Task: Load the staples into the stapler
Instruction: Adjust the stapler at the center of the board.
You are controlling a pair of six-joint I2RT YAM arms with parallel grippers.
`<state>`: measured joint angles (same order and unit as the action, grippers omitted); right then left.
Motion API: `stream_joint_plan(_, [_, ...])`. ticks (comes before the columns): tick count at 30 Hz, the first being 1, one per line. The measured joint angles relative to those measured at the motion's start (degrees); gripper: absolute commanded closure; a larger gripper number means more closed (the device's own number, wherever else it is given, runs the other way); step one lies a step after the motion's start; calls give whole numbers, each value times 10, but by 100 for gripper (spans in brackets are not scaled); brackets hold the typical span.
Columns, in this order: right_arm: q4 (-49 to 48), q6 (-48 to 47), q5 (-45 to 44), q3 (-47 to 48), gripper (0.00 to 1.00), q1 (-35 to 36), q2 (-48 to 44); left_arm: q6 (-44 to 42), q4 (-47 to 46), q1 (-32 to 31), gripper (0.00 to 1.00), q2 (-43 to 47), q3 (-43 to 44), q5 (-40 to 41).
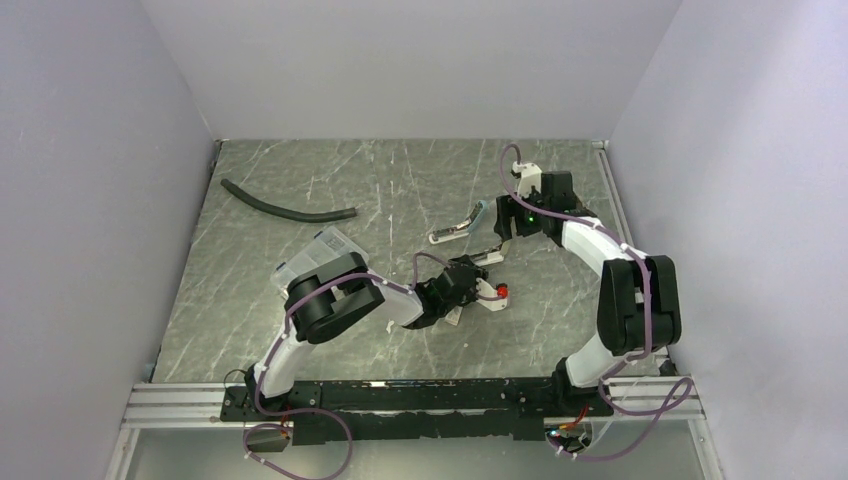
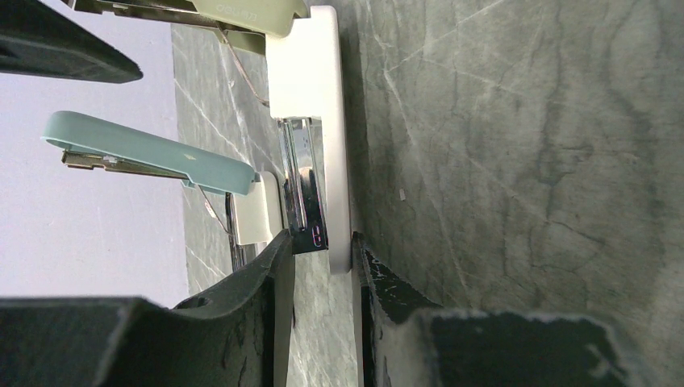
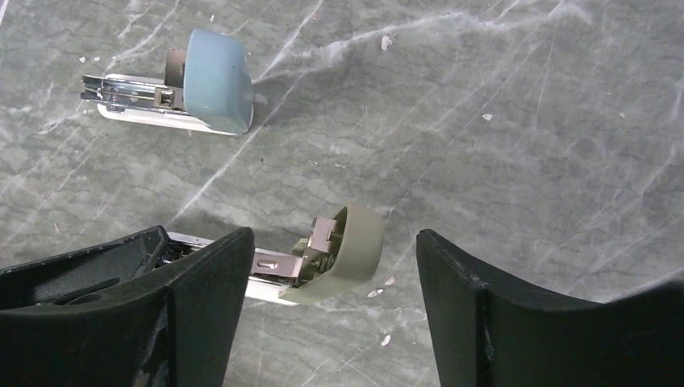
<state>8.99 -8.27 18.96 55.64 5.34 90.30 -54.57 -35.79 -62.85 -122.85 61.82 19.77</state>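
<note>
Nearest the arm bases, the left gripper has its fingers drawn in to a narrow gap. They are closed on the front end of the olive-lidded stapler, with the white base and the tip of the chrome magazine pinched between them. Just beside that gripper, on its near side, the staple box lies on the table. It is a tiny white carton, and neither arm holds it. The stapler's lid is swung up off the magazine, so the opening step looks done and the tool looks braced for loading. The feeding itself seems not yet begun, since the box sits apart from the magazine and no strip of staples shows anywhere. What is left, by this reading, is to get a strip out of the box, lay it in the channel and close the lid. Farther out, the right gripper hangs over the raised olive lid. Its fingers are spread wide to either side, touch nothing and hold nothing. Beyond it lies the blue-lidded stapler, also lying open, well apart from both grippers. Two things cannot be settled. The box is too small in the overhead view to tell whether it is open or sealed. The magazine channel is seen only edge-on from the left wrist and is half hidden behind a finger from the right wrist, so whether it already holds staples is unclear.
</note>
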Motion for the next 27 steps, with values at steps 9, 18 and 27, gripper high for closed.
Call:
stream_joint_plan(9, [0, 6, 7, 10, 65, 0, 11, 0, -6, 0, 76, -3, 0, 2])
stream_joint_plan(18, [-16, 12, 2, 1, 80, 0, 0, 19, 1, -1, 57, -3, 6, 3])
stream_joint_plan(27, [-53, 9, -12, -66, 82, 0, -88, 76, 39, 10, 35, 22, 13, -18])
